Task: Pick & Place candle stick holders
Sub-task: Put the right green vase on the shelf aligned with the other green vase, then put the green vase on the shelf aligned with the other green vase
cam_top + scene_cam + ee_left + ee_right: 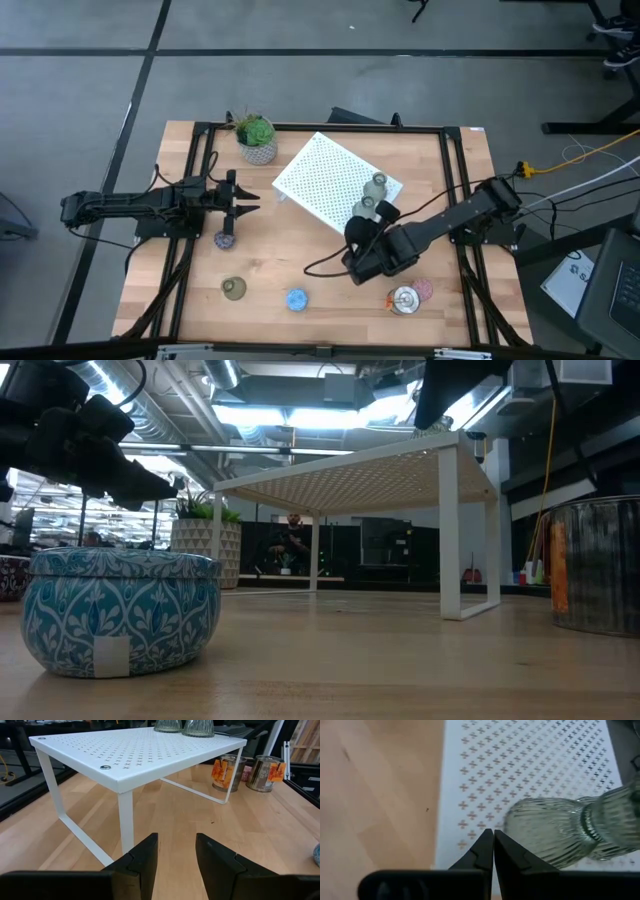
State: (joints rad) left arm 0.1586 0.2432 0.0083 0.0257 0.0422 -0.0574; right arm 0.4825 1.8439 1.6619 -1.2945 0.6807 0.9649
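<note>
Two olive-green ribbed holders [377, 185] [365, 207] stand on the white perforated stand [320, 175]. They also show in the right wrist view [547, 837] [615, 820]. The purple holder [226, 240], another olive one [234, 289], the blue one [297, 299], a silver one [404, 300] and the pink one [423, 289] stand on the table. My right gripper [493, 834] is shut and empty over the stand's near edge, close beside the nearer olive holder. My left gripper [176, 845] is open and empty, left of the stand and above the purple holder's far side.
A potted plant [256, 138] stands at the table's far edge, left of the stand. In the left wrist view, two silver holders [225, 770] [267, 770] show beyond the stand's legs. A cable [325, 265] loops in the air from my right arm's wrist.
</note>
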